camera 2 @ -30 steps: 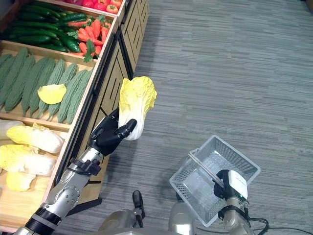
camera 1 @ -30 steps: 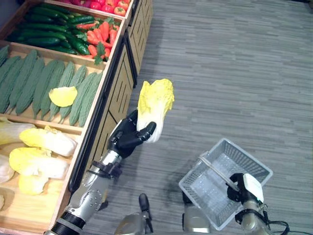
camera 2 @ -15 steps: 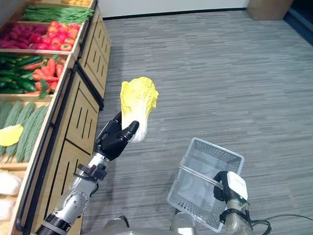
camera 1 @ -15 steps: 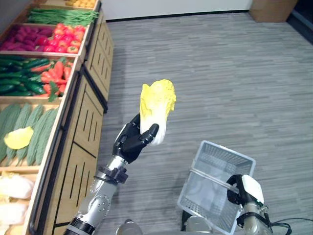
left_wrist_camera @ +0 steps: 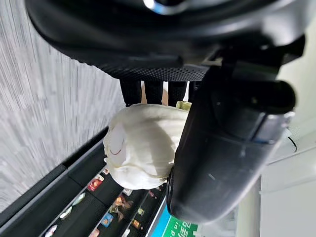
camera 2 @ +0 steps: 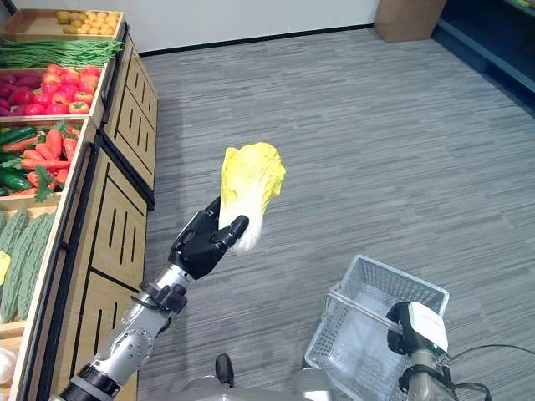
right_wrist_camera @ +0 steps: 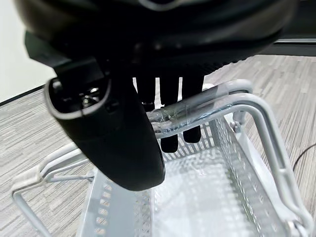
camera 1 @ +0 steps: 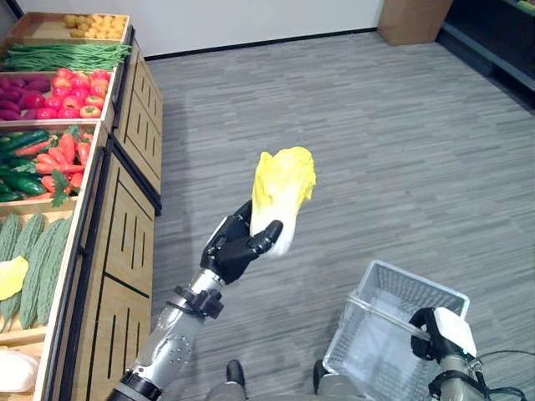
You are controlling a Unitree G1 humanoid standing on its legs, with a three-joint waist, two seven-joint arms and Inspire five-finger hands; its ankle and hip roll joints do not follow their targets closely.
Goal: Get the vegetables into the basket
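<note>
My left hand (camera 1: 236, 248) is shut on a yellow napa cabbage (camera 1: 282, 190), held upright in the air above the grey floor, up and to the left of the basket. The left wrist view shows the cabbage's pale stem end (left_wrist_camera: 143, 150) clamped between thumb and fingers. A pale grey plastic basket (camera 1: 393, 330) hangs at the lower right, and it looks empty. My right hand (camera 1: 441, 336) is shut on the basket's handle (right_wrist_camera: 207, 106), with the fingers hooked over the bar in the right wrist view.
A wooden produce stand (camera 1: 125, 242) runs down the left side, with bins of bitter gourds (camera 1: 33, 259), cucumbers and carrots (camera 1: 38, 159), tomatoes (camera 1: 71, 83) and green beans (camera 1: 63, 54). Open grey carpet (camera 1: 401, 150) lies to the right. A brown box (camera 1: 410, 17) stands far back.
The camera has swung away from the stand toward the open floor. My left hand with the cabbage has shifted slightly right, nearer the basket. The right hand keeps hold of the handle.
</note>
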